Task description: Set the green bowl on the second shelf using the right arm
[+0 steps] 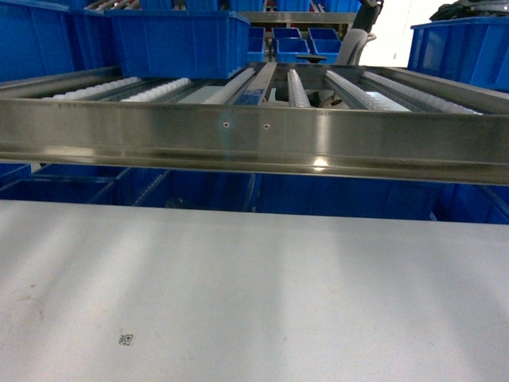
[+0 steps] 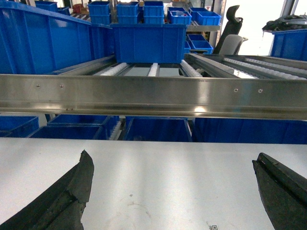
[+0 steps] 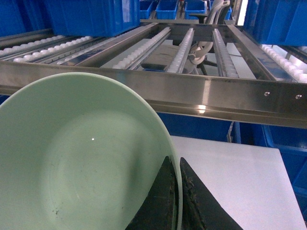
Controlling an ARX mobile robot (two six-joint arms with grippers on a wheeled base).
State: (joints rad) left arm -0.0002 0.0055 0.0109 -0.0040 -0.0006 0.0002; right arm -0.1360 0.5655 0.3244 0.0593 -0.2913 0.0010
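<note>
The pale green bowl (image 3: 81, 158) fills the lower left of the right wrist view, empty and held above the white tabletop (image 3: 230, 177). My right gripper (image 3: 175, 165) is shut on the bowl's right rim, one finger inside and one outside. Just ahead, slightly higher, runs the steel front rail of the second shelf (image 3: 201, 98), a roller-track tier of the rack (image 1: 254, 135). My left gripper (image 2: 172, 165) is open over the bare tabletop, holding nothing. Neither gripper nor the bowl shows in the head view.
A large blue tub (image 1: 179, 40) sits on the shelf's left rollers, another (image 1: 461, 52) at the far right. Roller lanes (image 3: 184, 45) between them hold no tub. More blue tubs (image 1: 238, 191) stand under the shelf. A small code sticker (image 1: 126, 339) lies on the table.
</note>
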